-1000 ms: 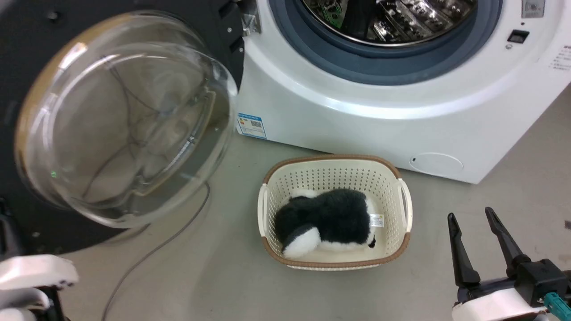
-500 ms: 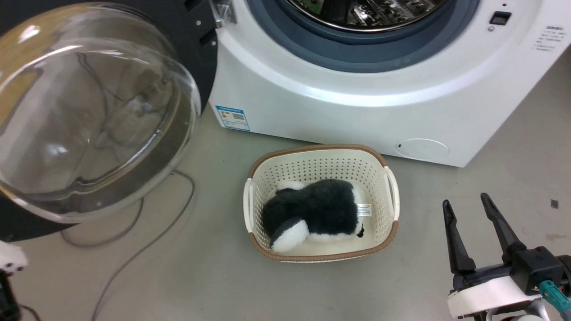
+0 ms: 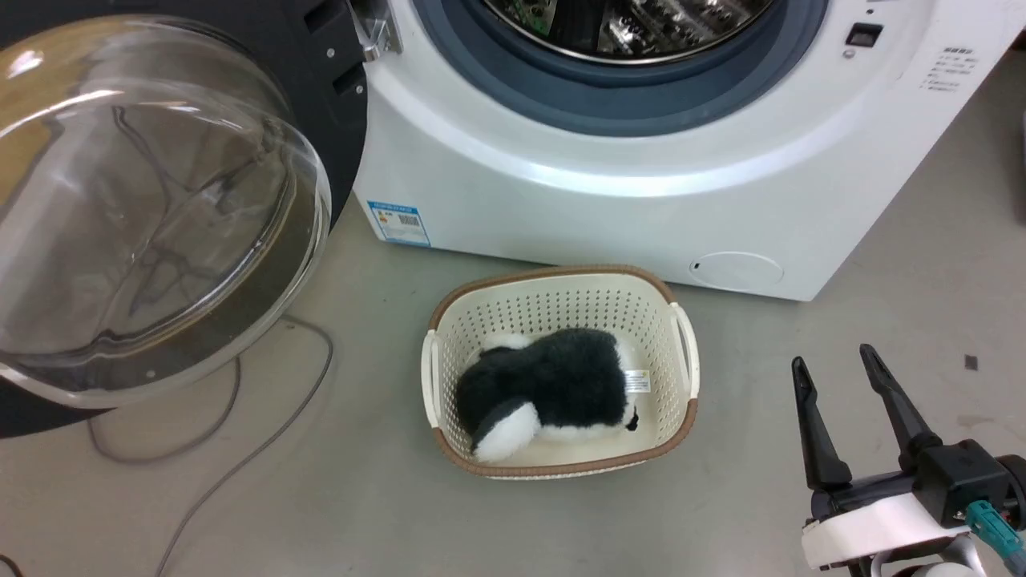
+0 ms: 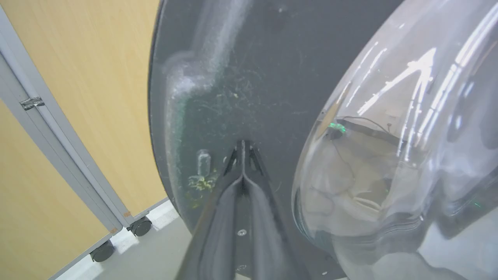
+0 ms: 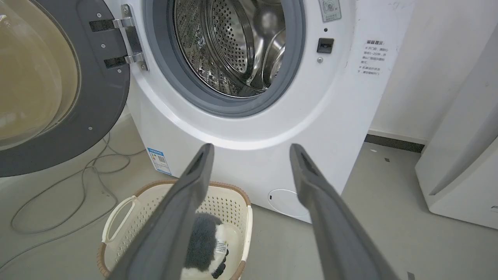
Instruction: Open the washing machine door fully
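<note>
The washing machine door (image 3: 152, 208) stands swung out to the left of the white washing machine (image 3: 609, 208), its clear glass bowl and matte black inner face turned toward me. The steel drum (image 5: 233, 46) lies uncovered inside the grey gasket. In the left wrist view my left gripper (image 4: 242, 144) is shut with nothing in it, its tips at the door (image 4: 241, 77) beside the glass bowl (image 4: 389, 155); I cannot tell whether they touch. My right gripper (image 3: 832, 358) stands open over the floor at the lower right, away from the machine.
A cream basket (image 3: 553, 276) holding a black-and-white plush toy (image 3: 545, 385) sits on the floor in front of the machine. A grey cable (image 3: 240, 449) loops under the door. A wooden partition on castors (image 4: 78, 97) stands behind the door. A white appliance (image 5: 467, 163) is at right.
The head view has shifted, sliding the scene left. The door has swung somewhat further from the drum opening. My left forearm has left the lower left corner. The right gripper stays open.
</note>
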Tool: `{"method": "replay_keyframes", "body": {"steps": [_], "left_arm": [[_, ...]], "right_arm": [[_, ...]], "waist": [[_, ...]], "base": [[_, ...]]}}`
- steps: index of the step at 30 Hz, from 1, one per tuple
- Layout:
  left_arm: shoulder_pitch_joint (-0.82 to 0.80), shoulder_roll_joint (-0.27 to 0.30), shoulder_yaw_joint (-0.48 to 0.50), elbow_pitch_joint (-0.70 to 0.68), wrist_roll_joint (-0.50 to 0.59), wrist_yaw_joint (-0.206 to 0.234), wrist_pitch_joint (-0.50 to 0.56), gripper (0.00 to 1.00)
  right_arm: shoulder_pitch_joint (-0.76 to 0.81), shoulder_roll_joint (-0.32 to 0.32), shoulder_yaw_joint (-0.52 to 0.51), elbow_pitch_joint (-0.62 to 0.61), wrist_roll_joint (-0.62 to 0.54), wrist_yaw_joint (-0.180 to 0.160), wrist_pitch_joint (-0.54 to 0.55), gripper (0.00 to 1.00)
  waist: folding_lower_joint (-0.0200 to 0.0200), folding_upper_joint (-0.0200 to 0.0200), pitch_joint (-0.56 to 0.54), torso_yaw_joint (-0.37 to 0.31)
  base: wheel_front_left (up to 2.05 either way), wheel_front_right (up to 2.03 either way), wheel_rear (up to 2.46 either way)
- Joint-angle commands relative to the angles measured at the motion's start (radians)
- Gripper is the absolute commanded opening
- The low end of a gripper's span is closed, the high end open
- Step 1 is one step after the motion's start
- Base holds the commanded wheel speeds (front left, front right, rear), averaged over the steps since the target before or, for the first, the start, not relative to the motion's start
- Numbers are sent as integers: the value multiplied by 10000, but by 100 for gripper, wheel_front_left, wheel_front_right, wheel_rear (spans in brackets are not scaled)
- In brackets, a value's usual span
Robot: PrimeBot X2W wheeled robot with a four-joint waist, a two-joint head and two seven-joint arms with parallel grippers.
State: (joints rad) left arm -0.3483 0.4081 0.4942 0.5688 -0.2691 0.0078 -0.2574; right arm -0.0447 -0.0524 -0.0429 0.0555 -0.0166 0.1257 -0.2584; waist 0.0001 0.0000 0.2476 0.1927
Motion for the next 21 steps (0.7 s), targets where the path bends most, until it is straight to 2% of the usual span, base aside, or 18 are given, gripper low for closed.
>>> {"method": "replay_keyframes", "body": {"steps": [1,9,12,17,21], "left_arm": [[-115,68,74,-72,144,-122,-44,0],[718,-661,540,-1301,784,-429,-44,0],[936,-1097,699,-2016,776,-697,-44,0],[1404,-1808,375,-3377,1244,-959,-44,0],[1774,-2522,-383,-4293,1666,-1095,-44,0]], "right_arm": [[-29,22,20,1,82,50,-34,100],[255,22,-59,-10,202,50,-34,100],[393,22,-116,-40,222,50,-34,100],[597,22,-198,-100,287,50,-34,100],[720,22,-259,-165,349,50,-34,100]], "waist": [[-1,0,-100,-66],[-1,0,-833,-139],[-1,0,-1079,-132],[-1,0,-1400,-120],[-1,0,-1590,-124]], "base": [[0,0,0],[0,0,0],[0,0,0],[0,0,0],[0,0,0]]}}
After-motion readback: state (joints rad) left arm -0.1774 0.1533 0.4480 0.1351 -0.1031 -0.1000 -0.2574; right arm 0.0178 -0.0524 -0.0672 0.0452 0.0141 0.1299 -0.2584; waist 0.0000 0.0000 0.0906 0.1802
